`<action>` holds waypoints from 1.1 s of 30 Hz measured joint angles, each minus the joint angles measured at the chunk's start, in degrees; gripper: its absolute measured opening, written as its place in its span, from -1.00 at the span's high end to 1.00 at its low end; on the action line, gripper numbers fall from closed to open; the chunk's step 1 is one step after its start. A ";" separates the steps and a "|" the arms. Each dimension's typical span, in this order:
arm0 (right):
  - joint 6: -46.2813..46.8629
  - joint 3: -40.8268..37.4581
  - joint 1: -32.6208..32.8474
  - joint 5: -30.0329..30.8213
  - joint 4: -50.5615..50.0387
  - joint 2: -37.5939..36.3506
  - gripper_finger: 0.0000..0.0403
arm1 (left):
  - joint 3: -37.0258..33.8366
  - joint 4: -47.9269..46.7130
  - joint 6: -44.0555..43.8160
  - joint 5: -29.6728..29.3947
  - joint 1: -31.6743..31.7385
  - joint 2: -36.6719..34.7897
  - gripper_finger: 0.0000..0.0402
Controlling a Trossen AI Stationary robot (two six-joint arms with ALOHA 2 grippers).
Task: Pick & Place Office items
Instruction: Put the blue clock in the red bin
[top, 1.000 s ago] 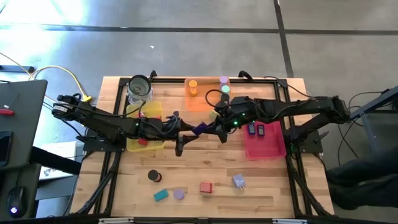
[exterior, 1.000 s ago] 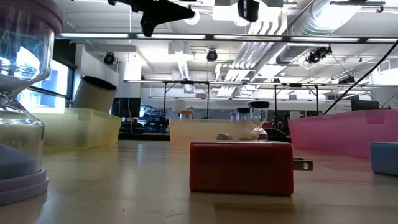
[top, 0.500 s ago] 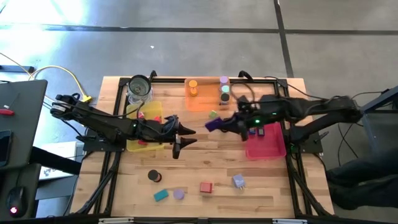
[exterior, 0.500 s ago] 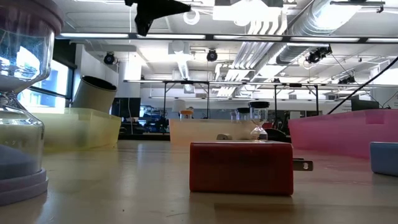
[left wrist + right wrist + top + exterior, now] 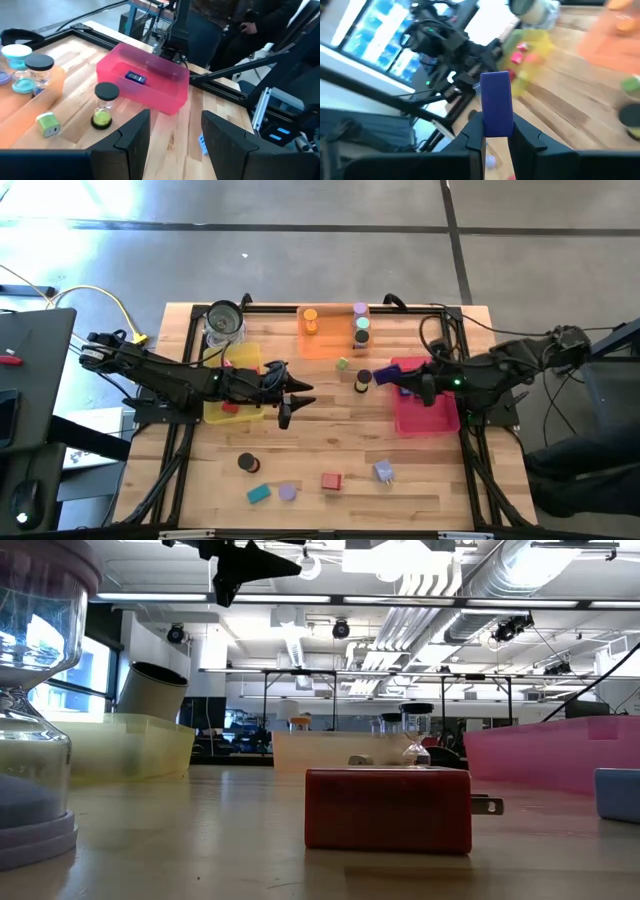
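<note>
- While the left tool (image 5: 292,402) waits released over the table's (image 5: 330,450) centre, the right tool (image 5: 392,379), toward 3 o'clock, grasps a dark-blue block (image 5: 496,102); it should clear the pink tray's (image 5: 436,423) wall before letting go.
- The right wrist view shows that grip; from overhead the block shows too.

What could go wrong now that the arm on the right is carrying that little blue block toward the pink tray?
The right gripper pinches the dark-blue block only at its lower end, so it might slip out. It is at the pink tray's edge, so an early release could miss. The black-capped cylinder stands close by and could get knocked over.
</note>
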 joint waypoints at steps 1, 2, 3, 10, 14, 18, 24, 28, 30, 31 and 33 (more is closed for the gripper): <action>1.74 0.00 0.89 1.45 -2.04 -0.43 0.78 | 0.00 -0.06 0.00 0.00 0.19 0.00 0.15; 3.61 0.00 1.74 2.89 -4.03 -0.78 0.78 | 0.00 -0.05 0.00 0.00 0.40 0.00 0.15; 5.83 0.00 2.48 4.31 -6.01 -1.00 0.78 | 0.00 -0.19 0.00 0.00 0.64 0.00 0.15; 20.73 0.00 4.33 7.31 -23.04 -1.30 0.78 | 0.00 -1.22 0.00 0.02 2.48 0.02 0.15; 25.64 0.00 4.33 5.50 -28.42 -0.59 0.78 | 0.00 -1.20 0.02 0.02 3.64 0.02 0.15; 30.47 0.00 4.33 0.94 -34.66 0.21 0.78 | 0.00 -1.18 0.02 0.09 4.84 0.04 0.15; 39.94 0.00 4.33 -9.23 -50.00 3.28 0.78 | 0.00 -1.15 0.02 2.79 6.58 0.04 0.15; 39.39 -1.02 4.33 -11.12 -50.16 4.93 0.78 | 0.00 -1.13 0.04 4.42 7.24 0.07 0.15; 39.30 -2.10 4.33 -12.37 -49.68 5.45 0.78 | 0.00 -1.22 0.04 4.77 7.31 0.07 0.15; 39.21 -2.81 4.32 -13.34 -49.86 5.79 0.78 | 0.00 -1.27 0.03 4.79 7.31 0.07 0.15; 39.18 -4.99 4.28 -15.39 -49.82 6.09 0.78 | 0.00 -1.27 0.03 4.83 7.31 0.09 0.15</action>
